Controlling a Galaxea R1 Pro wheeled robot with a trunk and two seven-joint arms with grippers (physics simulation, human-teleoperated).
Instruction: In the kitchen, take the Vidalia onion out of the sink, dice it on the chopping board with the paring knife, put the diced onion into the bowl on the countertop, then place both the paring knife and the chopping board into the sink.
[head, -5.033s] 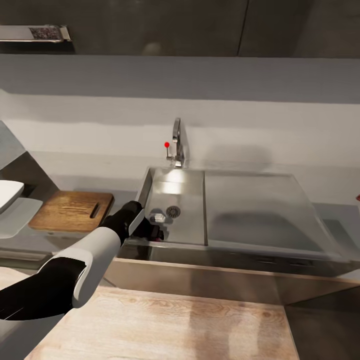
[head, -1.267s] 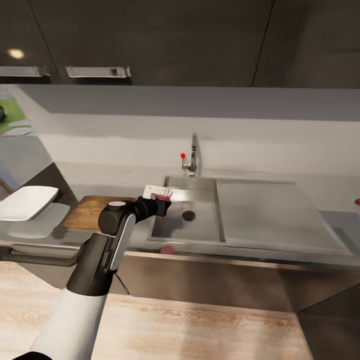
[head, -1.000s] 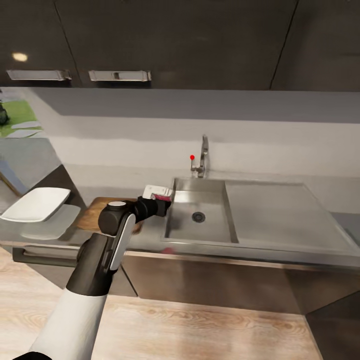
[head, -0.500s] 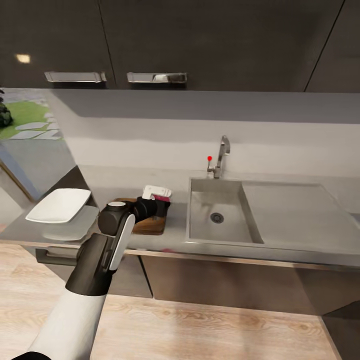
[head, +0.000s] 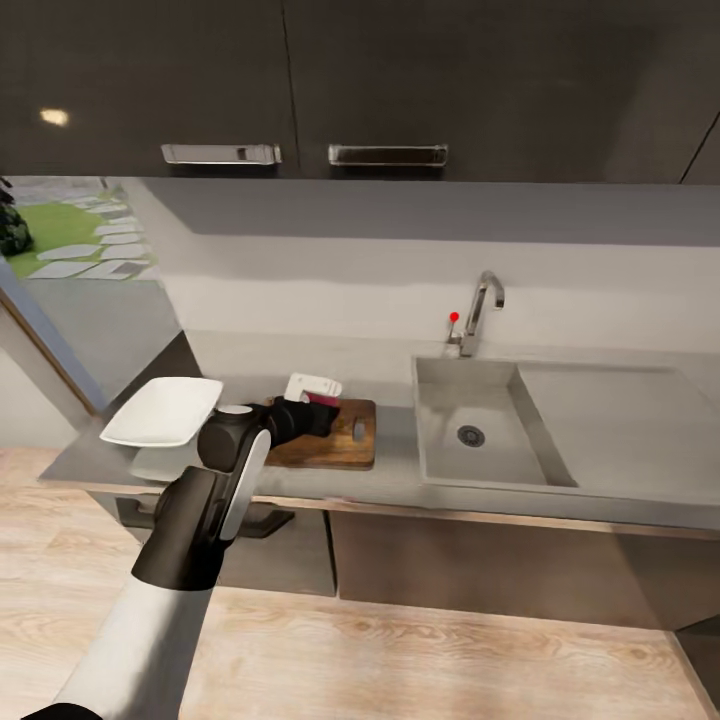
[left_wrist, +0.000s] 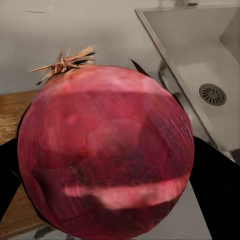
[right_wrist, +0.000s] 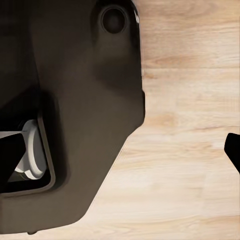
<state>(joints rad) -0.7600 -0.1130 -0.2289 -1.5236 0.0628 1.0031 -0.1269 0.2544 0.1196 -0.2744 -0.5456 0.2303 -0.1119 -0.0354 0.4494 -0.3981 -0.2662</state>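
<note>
From the head view, the left gripper hangs over the chopping board on the counter, the bowl at one side and the sink at the other. The left wrist view has the onion (red-skinned, dry tuft up) clamped between the dark fingers. The right wrist view gives plank floor; that gripper's state I cannot tell.

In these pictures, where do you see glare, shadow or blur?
Head view: a bright light spot reflects on the glossy cabinet, and a broad shadow lies under the cabinets on the wall. Left wrist view: the onion in the left pincer has a pale highlight band; the sink behind looks soft. Right wrist view: the floor grain is blurred.
</note>
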